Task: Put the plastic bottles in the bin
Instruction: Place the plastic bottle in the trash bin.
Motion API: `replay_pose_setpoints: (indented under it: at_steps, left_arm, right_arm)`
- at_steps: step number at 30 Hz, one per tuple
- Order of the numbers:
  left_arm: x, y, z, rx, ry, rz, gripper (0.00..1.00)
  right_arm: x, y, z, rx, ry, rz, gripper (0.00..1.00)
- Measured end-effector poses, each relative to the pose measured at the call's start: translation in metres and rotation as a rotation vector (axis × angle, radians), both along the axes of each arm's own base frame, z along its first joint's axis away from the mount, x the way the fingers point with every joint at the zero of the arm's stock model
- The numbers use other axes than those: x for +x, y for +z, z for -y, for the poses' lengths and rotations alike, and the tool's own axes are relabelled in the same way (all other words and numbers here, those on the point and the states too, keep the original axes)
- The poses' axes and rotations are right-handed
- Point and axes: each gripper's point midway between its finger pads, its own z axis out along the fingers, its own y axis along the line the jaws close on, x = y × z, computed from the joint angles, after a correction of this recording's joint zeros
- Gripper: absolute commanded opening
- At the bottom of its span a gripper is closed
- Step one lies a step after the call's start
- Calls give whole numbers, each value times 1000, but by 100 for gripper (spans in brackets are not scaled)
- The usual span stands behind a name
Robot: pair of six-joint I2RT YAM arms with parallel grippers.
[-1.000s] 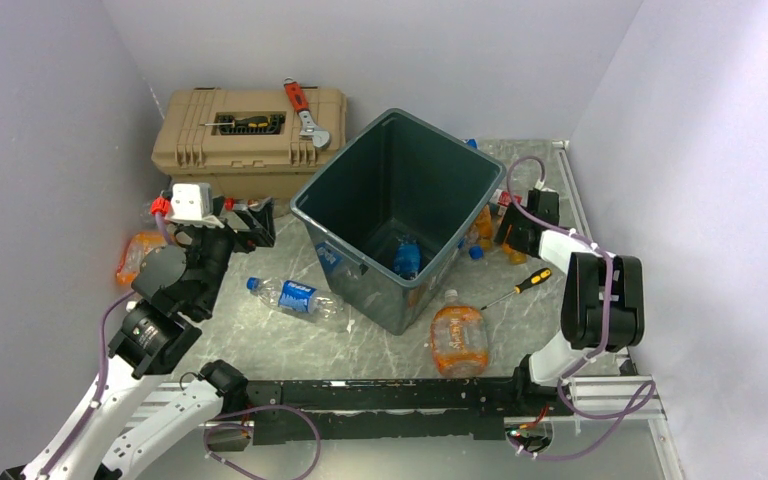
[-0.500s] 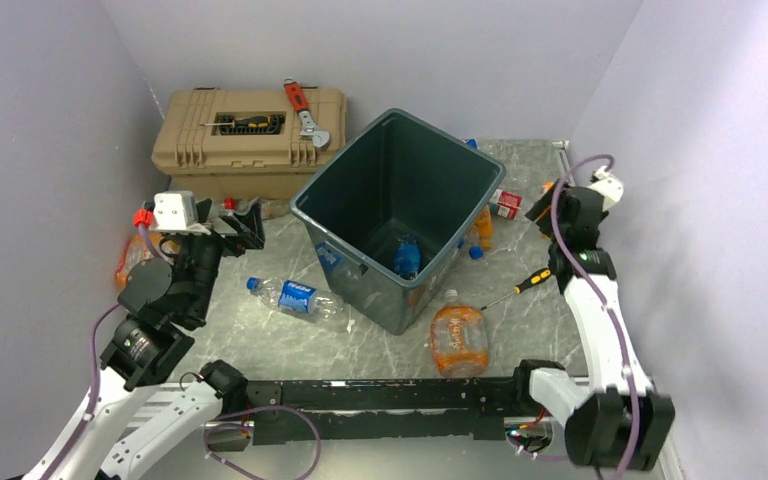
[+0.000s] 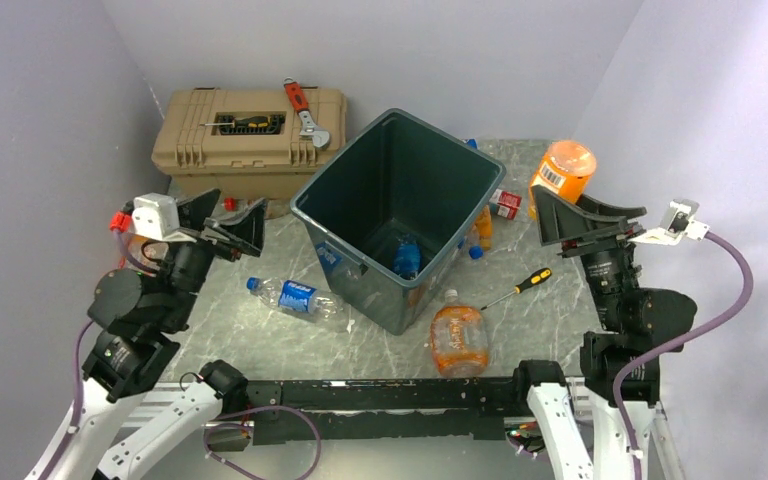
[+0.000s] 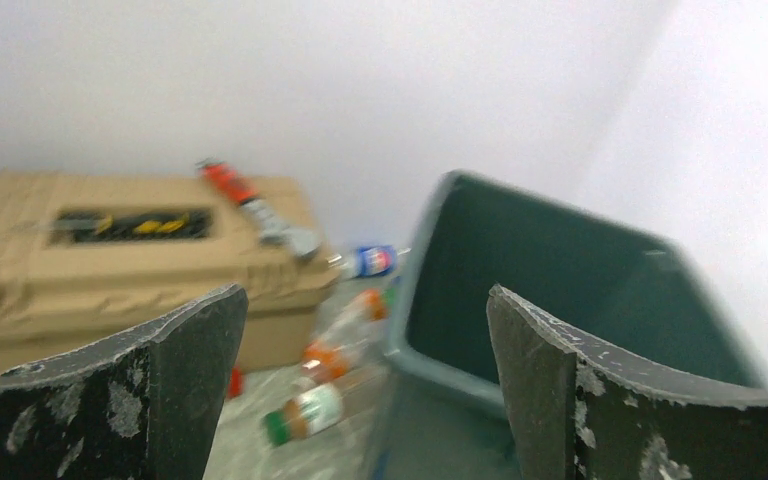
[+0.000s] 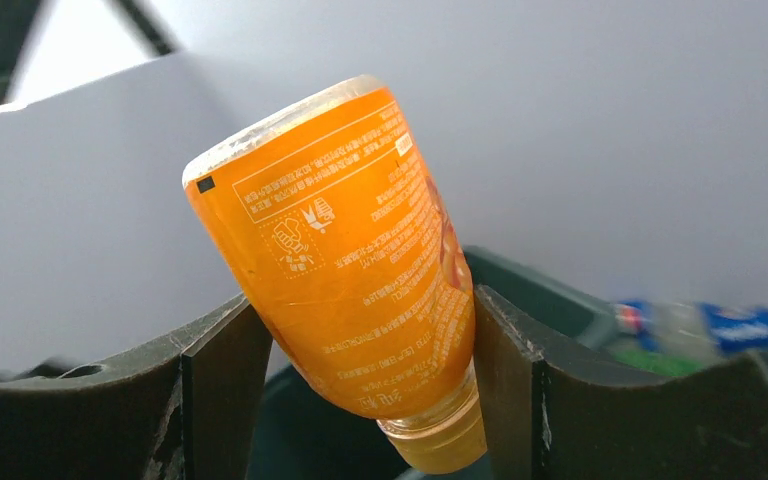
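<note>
My right gripper (image 3: 585,215) is shut on an orange-labelled plastic bottle (image 3: 560,170) and holds it aloft, cap end down, to the right of the bin (image 3: 430,180). In the right wrist view the bottle (image 5: 350,250) sits between my fingers (image 5: 360,330), with the bin's rim (image 5: 540,290) behind it. My left gripper (image 3: 228,215) is open and empty, left of the bin; its wrist view (image 4: 365,310) looks at the bin (image 4: 560,260). A blue-labelled bottle (image 3: 406,257) lies inside the bin. Another (image 3: 295,297) and a crushed orange one (image 3: 457,338) lie on the table.
The tan toolbox (image 3: 245,130) with a red wrench (image 3: 305,110) stands at the back left. A yellow-handled screwdriver (image 3: 525,284) lies right of the bin. More bottles lie by the bin's right side (image 3: 482,228) and behind its left corner (image 4: 310,410). Walls close in on both sides.
My right arm has swung up and back from beside the bin, lifting the orange bottle high at the right. My left arm has drawn back a little to the left.
</note>
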Motion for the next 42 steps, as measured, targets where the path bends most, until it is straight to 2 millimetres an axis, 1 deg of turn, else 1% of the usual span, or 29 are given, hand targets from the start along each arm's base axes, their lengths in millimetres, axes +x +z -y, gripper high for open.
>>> replay_pose_setpoints:
  at_steps: [2, 5, 7, 8, 9, 10, 11, 12, 14, 15, 17, 18, 19, 21, 26, 30, 32, 36, 42]
  left_arm:
    - [-12, 23, 18, -26, -122, 48, 92]
    - [-31, 62, 55, -63, -352, 117, 91]
    - [-40, 88, 91, -73, -549, 144, 91]
    - [-41, 97, 110, -74, -645, 146, 92]
    - [-41, 104, 129, -74, -738, 137, 97]
    - [-38, 107, 150, -72, -830, 119, 99]
    - [-34, 103, 170, -68, -906, 90, 99]
    - [-32, 95, 186, -63, -965, 56, 100]
    - [-29, 68, 219, -43, -1059, -38, 99]
    - [-33, 55, 236, -29, -1112, -80, 99]
    - [-47, 35, 263, -2, -1214, -135, 100]
    - [-53, 31, 271, 6, -1247, -142, 100]
    - [-59, 30, 276, 12, -1275, -134, 100]
    - [-70, 35, 283, 14, -1321, -92, 99]
    - [-87, 63, 290, 11, -1367, 69, 100]
    - [-99, 72, 295, 21, -1366, 156, 99]
    - [-99, 72, 300, 35, -1329, 178, 100]
    - [-99, 74, 305, 66, -1247, 224, 100]
    - [-97, 78, 298, 91, -1142, 277, 100]
  right_arm:
    - [-14, 18, -23, 5, 143, 77, 34]
    - [-26, 33, -47, 44, 323, 148, 34]
    - [-28, 37, -58, 76, 422, 167, 34]
    - [-27, 39, -63, 92, 469, 170, 34]
    - [-26, 41, -68, 106, 512, 170, 34]
    - [-25, 43, -71, 120, 545, 169, 34]
    - [-25, 44, -75, 129, 577, 170, 34]
    - [-25, 46, -78, 139, 604, 172, 34]
    - [-29, 52, -82, 154, 648, 192, 34]
    - [-32, 56, -84, 164, 672, 206, 34]
    - [-39, 63, -89, 180, 724, 236, 33]
    - [-42, 65, -92, 186, 747, 246, 33]
    - [-46, 67, -96, 194, 777, 258, 33]
    - [-51, 70, -106, 207, 837, 266, 33]
    - [-55, 75, -128, 236, 941, 258, 33]
    - [-57, 73, -145, 256, 984, 244, 33]
    - [-59, 73, -152, 271, 1000, 238, 33]
    - [-65, 74, -159, 291, 1011, 241, 33]
    - [-64, 74, -163, 312, 983, 247, 33]
